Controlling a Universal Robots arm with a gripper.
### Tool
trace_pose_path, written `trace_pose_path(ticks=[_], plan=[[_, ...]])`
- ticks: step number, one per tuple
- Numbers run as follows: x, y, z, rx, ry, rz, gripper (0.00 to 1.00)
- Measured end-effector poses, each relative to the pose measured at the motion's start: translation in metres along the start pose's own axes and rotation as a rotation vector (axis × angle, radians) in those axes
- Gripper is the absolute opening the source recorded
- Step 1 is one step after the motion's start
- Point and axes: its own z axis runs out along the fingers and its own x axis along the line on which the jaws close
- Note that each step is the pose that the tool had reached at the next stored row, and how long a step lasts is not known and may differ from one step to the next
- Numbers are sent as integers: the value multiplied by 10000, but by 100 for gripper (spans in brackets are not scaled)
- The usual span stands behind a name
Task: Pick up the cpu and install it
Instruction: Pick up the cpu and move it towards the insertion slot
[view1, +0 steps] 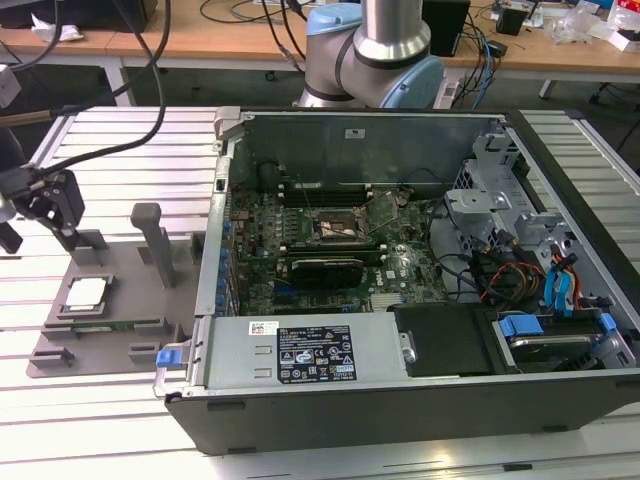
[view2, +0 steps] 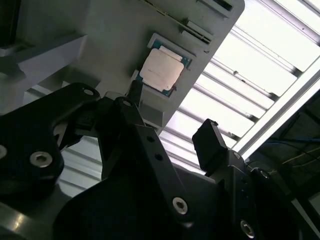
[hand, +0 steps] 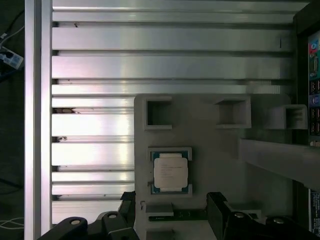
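Observation:
The cpu (view1: 85, 292) is a thin square chip with a silver-grey top. It lies flat in a recess of the grey tray fixture (view1: 120, 300) at the exterior view's left. Both wrist views look down on the cpu (view2: 161, 70) (hand: 170, 171) in that recess. My gripper (view1: 62, 232) hovers above the tray, a little behind the cpu. It is open, and its two black fingers (hand: 128, 201) stand apart with nothing between them. The black-framed motherboard socket (view1: 340, 228) sits inside the open computer case (view1: 400, 380).
Grey posts (view1: 150, 235) rise from the tray beside the cpu. The case wall (view1: 215, 250) stands just beyond the tray. The arm's base (view1: 385, 50) is behind the case. Ribbed aluminium table slats (hand: 165, 65) surround the tray, and cables (view1: 110, 140) hang at the exterior view's left.

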Motion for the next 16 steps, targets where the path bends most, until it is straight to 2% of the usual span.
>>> trace_pose_path(ticks=[16], plan=[[4, -2, 140, 0, 0, 0, 68]])
